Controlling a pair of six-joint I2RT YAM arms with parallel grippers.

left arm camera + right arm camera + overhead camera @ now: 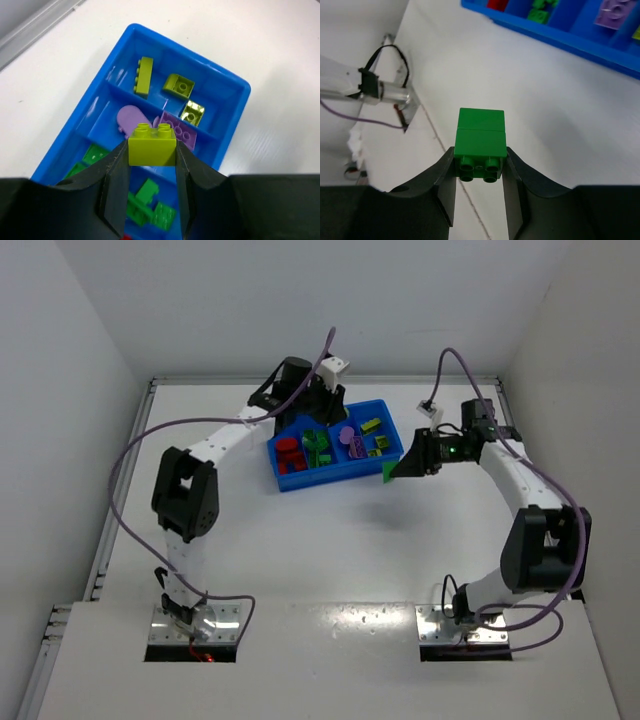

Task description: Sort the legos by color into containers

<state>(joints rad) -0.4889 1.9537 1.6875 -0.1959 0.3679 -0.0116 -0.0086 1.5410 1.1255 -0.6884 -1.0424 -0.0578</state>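
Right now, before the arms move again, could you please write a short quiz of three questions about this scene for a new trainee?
1. True or false: the right fingers hold a red brick.
2. Which colour is the held brick between the left fingers? A purple, B yellow, C red.
3. How many yellow bricks lie inside the blue tray?
Key: 1 false, it is a green brick; 2 B; 3 three.
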